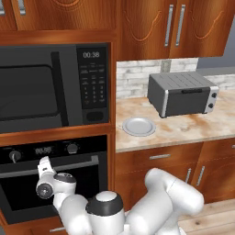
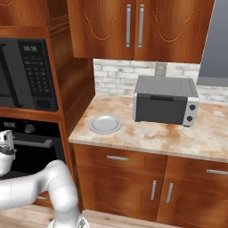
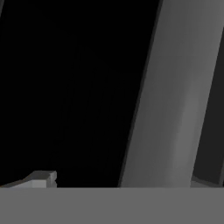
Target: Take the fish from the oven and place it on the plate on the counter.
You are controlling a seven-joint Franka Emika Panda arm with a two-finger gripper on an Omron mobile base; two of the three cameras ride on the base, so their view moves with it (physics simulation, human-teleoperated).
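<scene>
The black oven sits low in the wall with its glass door shut, so the fish is hidden. My gripper is up against the door's silver bar handle, fingers pointing up at it. In the hand view the handle runs close and slanted, between my two wide-apart fingertips; the gripper is open and holds nothing. The gripper sits near the middle of the handle. The empty plate rests on the counter.
A black microwave is built in above the oven. A grey toaster oven stands at the back of the counter, right of the plate. Wooden cabinets hang above and stand below the counter.
</scene>
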